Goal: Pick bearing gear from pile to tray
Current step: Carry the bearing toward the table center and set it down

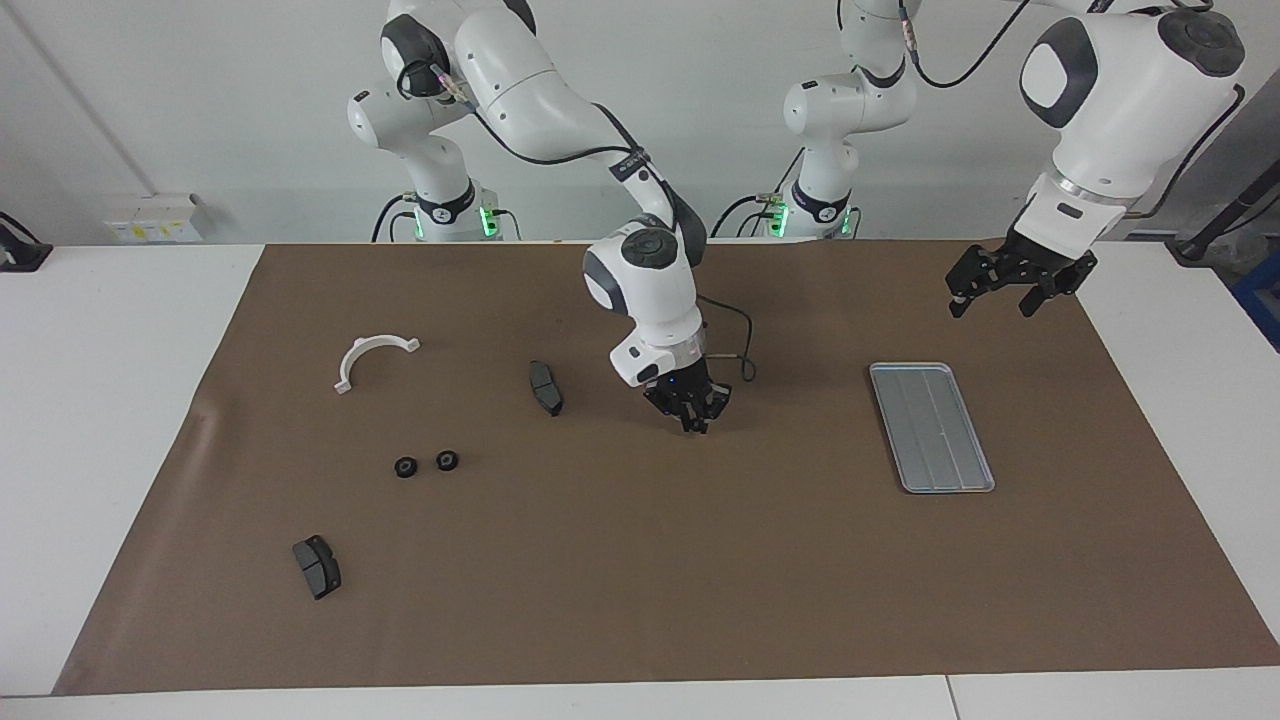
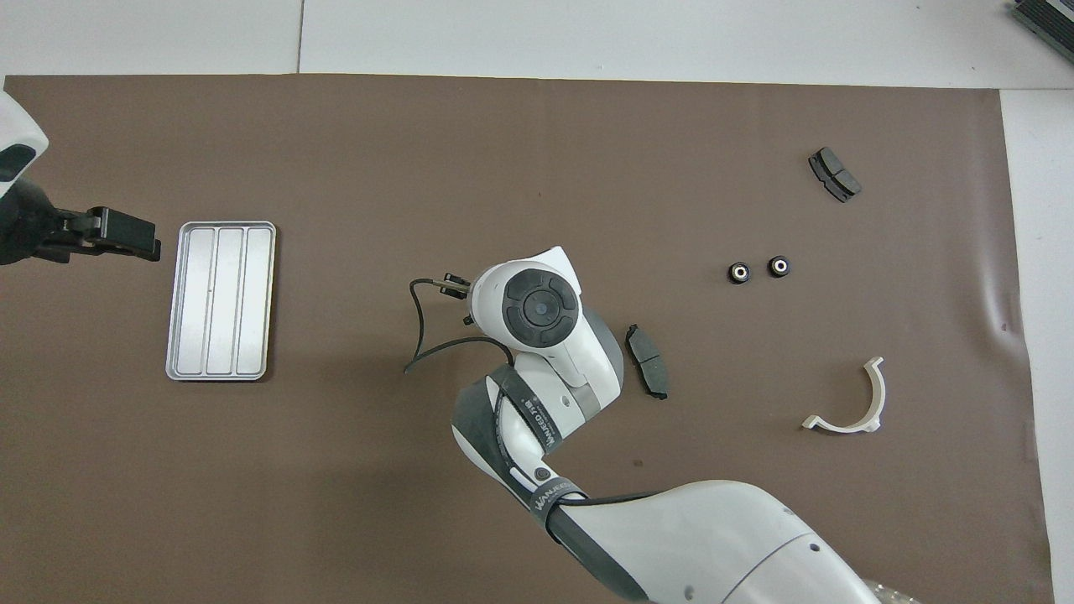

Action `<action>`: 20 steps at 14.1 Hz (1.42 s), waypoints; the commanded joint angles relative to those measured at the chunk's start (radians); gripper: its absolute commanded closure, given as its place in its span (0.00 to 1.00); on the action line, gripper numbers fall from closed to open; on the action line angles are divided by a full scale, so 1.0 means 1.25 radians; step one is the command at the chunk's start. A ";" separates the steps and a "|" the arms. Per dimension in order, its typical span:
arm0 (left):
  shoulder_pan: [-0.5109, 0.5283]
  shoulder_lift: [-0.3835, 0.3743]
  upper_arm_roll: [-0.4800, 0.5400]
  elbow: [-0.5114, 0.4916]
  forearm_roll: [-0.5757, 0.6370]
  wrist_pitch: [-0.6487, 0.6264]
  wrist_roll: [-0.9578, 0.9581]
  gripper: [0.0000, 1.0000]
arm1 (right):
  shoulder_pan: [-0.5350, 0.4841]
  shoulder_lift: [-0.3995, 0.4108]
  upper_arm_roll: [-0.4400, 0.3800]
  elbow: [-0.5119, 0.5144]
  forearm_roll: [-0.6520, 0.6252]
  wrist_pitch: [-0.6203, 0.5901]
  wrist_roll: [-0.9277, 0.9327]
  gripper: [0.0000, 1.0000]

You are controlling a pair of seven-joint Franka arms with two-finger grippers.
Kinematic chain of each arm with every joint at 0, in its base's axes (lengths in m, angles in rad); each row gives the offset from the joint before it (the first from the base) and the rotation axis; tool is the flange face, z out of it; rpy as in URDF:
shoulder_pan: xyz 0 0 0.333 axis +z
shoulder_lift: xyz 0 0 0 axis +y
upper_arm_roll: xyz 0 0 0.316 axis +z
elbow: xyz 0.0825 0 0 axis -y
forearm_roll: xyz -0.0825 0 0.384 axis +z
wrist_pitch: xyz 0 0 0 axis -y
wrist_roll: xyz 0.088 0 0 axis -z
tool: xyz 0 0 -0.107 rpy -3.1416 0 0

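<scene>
The pile lies toward the right arm's end of the table: two black rings, two dark grey brake pads and a white curved bracket. The silver tray lies empty toward the left arm's end. My right gripper hangs low over the bare mat between pile and tray, fingers drawn together on a small dark thing that looks like a black ring. In the overhead view the wrist hides it. My left gripper is open and empty, raised beside the tray, waiting.
A brown mat covers most of the white table. In the overhead view the rings, pads, bracket, tray and left gripper show. A loose black cable hangs from the right wrist.
</scene>
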 commanded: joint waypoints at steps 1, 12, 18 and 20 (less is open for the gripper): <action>0.001 -0.023 0.003 -0.029 -0.011 0.005 -0.001 0.00 | -0.001 -0.007 -0.003 -0.012 0.002 0.006 0.018 0.00; -0.047 -0.039 0.000 -0.085 -0.010 0.046 -0.125 0.00 | -0.159 -0.142 -0.040 -0.033 -0.105 -0.176 -0.193 0.00; -0.190 0.038 0.001 -0.088 0.000 0.131 -0.336 0.00 | -0.311 -0.163 -0.038 -0.103 -0.105 -0.198 -0.542 0.00; -0.235 0.077 0.000 -0.076 0.021 0.158 -0.408 0.00 | -0.343 -0.171 -0.038 -0.140 -0.105 -0.196 -0.643 0.00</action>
